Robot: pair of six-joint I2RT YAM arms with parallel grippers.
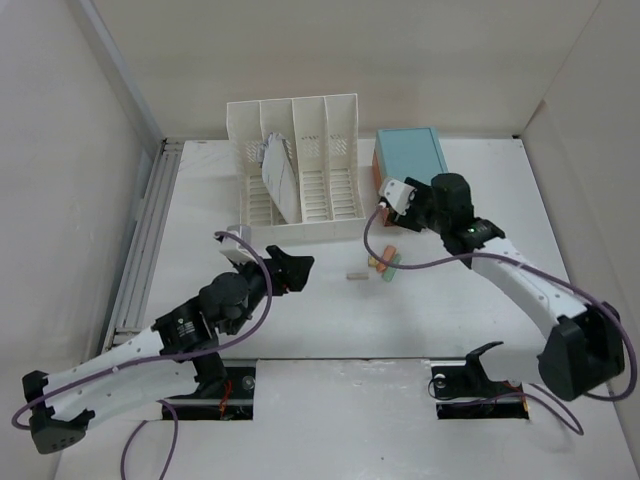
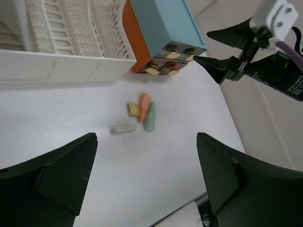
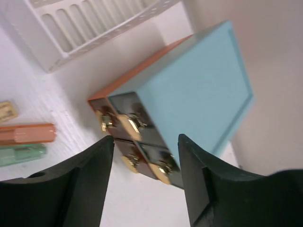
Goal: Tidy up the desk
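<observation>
- The desk is a matte white top that fills the middle of the top view, running from the two arm bases at the near edge to the back wall.
- The left claw hangs over the desk left of centre. Its jaws are spread wide with nothing between them, and they point toward a small cluster of pieces.
- A pale grey piece lies by itself just on the near side of that cluster.
- In the cluster, an orange stick and a green stick lie side by side and touching. A short yellow block sits against the orange one.
- Beyond these, the right claw is parted and holds nothing. It faces the dark drawer fronts of the teal drawer box. One fingertip is very near a gold knob, but whether it touches cannot be told.
- The drawer box has an orange side and stands at the far right of the desk, just beside the white file rack.
- A sheet of paper leans in one slot of the rack.
- A grey metal rail runs along the desk's left edge.
</observation>
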